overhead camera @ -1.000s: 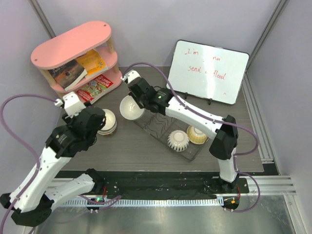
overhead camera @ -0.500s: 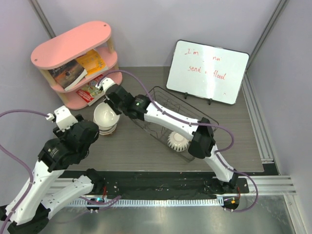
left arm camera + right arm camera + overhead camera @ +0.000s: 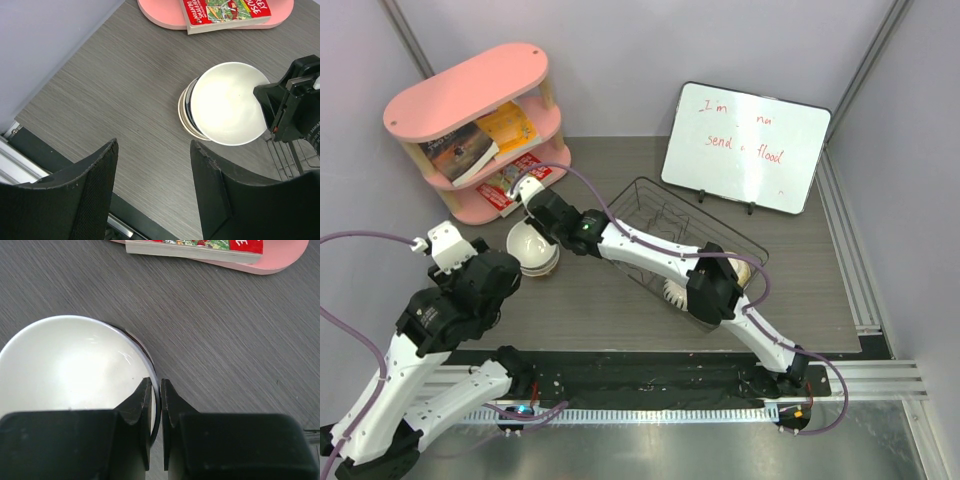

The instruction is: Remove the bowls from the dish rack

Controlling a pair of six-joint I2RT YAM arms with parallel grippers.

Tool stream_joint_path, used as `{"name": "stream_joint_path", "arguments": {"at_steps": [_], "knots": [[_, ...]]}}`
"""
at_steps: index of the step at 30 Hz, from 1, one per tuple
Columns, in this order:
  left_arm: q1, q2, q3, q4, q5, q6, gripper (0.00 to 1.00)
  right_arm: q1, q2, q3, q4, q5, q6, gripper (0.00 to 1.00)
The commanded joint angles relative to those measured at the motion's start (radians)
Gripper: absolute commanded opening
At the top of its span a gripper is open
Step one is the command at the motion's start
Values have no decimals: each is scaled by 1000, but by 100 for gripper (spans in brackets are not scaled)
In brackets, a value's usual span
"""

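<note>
My right gripper (image 3: 155,390) is shut on the rim of the cream bowl (image 3: 70,365). It holds the bowl over a stack of bowls (image 3: 185,107) on the table; I cannot tell if they touch. In the top view the right gripper (image 3: 546,217) reaches far left with the cream bowl (image 3: 527,243). The black wire dish rack (image 3: 636,190) stands mid-table. A white ribbed bowl (image 3: 672,292) and a yellow bowl (image 3: 748,272) show in it, partly hidden by the right arm. My left gripper (image 3: 152,190) is open and empty, near-left of the stack.
A pink shelf (image 3: 470,90) with books stands at the back left, its base (image 3: 285,257) and a red book (image 3: 225,10) close behind the stack. A whiteboard (image 3: 745,148) leans at the back right. The table's near edge (image 3: 30,150) is below the left gripper.
My right gripper has carried the cream bowl leftward from the rack's left end to over the stack. My left arm has pulled back toward the near-left.
</note>
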Motion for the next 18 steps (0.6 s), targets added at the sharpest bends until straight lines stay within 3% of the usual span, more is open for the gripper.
{"name": "stream_joint_path", "arguments": {"at_steps": [1,13,18], "knots": [[5,8,10,-77,-21,-17,60,-7,-8,27,166,18,-18,2],[5,37,-6,-34,-13,20,61,-19,26,1,192,6,11,7],[3,33,-14,-22,-9,27,61,-19,16,-42,189,1,45,25]]}}
